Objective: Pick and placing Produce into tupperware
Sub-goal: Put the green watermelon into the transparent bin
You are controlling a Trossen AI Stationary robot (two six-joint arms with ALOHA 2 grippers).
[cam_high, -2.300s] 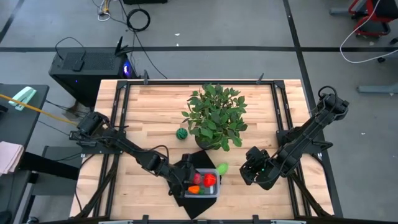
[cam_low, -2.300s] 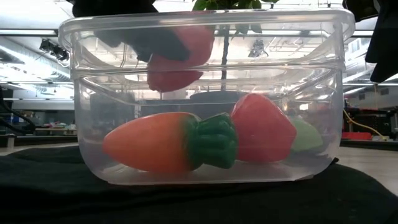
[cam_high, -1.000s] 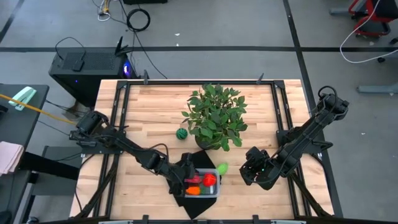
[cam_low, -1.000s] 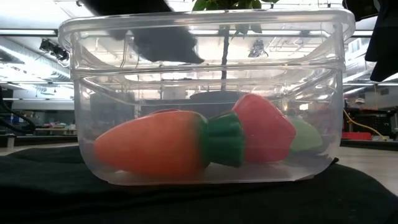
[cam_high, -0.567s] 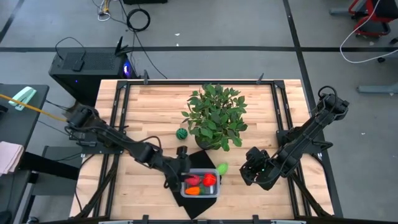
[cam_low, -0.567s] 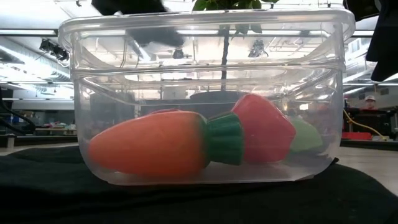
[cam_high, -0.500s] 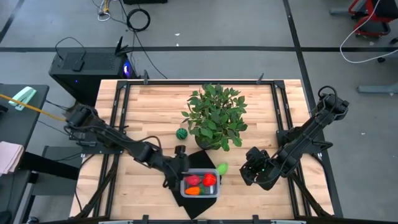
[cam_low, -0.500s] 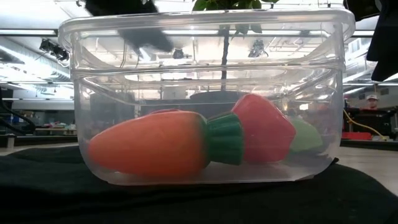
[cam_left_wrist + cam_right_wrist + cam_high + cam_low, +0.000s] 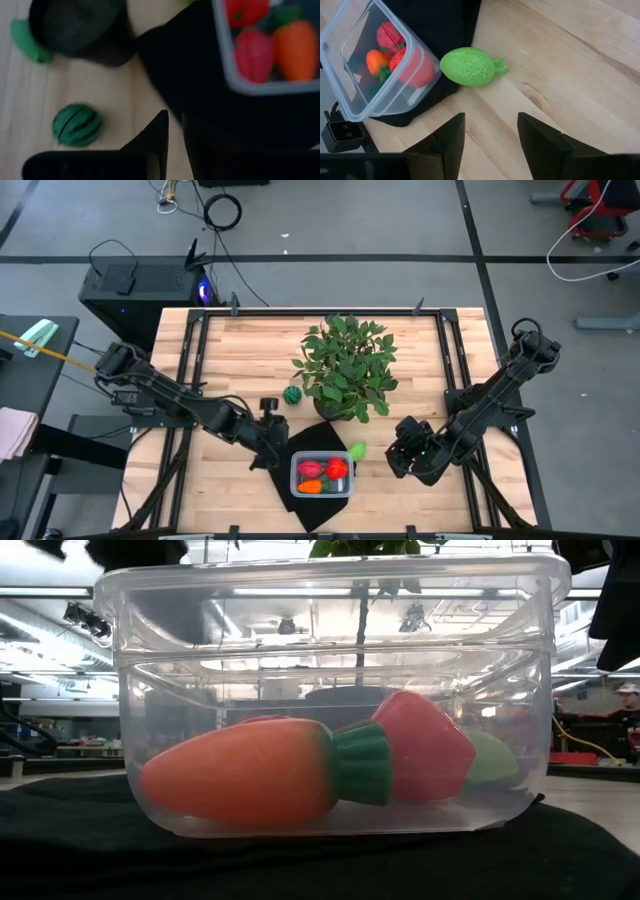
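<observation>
The tupperware (image 9: 322, 474), a clear tub, stands on a black mat (image 9: 318, 438) near the table's front edge. Inside lie an orange carrot (image 9: 240, 783) and two red pieces (image 9: 425, 748). The dark green striped ball (image 9: 77, 125) rests on the wood left of the plant. A light green piece (image 9: 468, 66) lies on the wood by the tub's right far corner. My left gripper (image 9: 275, 448) hangs left of the tub over the mat's edge. Its fingers (image 9: 159, 131) stand a narrow slit apart with nothing between them. My right gripper (image 9: 490, 135) waits open to the right of the light green piece.
A leafy potted plant (image 9: 347, 368) stands behind the tub at mid-table. Black frame rails (image 9: 190, 350) run along the table's left and right sides. A small camera block (image 9: 340, 131) sits at the mat's near edge. Bare wood lies to the left of the striped ball.
My left gripper has risen out of the tub and drawn back toward the table's left and far side, tipping less steeply down; it now hangs beside the tub. The red piece it carried earlier lies in the tub behind the carrot.
</observation>
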